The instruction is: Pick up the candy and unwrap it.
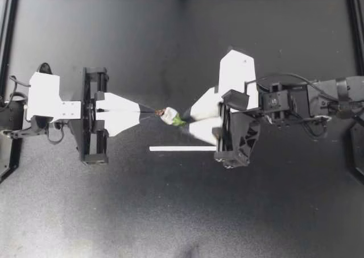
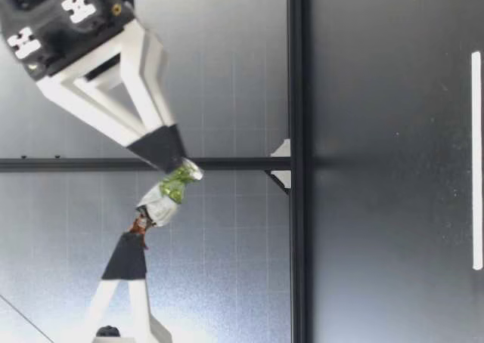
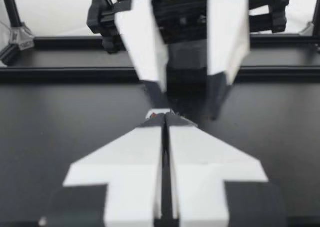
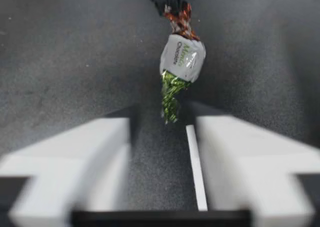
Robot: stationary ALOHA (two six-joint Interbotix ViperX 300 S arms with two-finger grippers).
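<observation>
Standing apart, the fingers of the right gripper (image 1: 186,120) flanked the candy's green twist (image 4: 170,94) without pinching it, so that gripper was released. Past them the candy (image 1: 169,116) hung in the air above the table (image 1: 114,212), and beyond it the left gripper (image 1: 154,111) was clenched on the red-brown twist (image 4: 181,18). The risk, I judged: a poor bite on the green foil could tear the tail off, or yank the sweet from the thin left hold. Small lettering showed on the white wrapper body, left unread
</observation>
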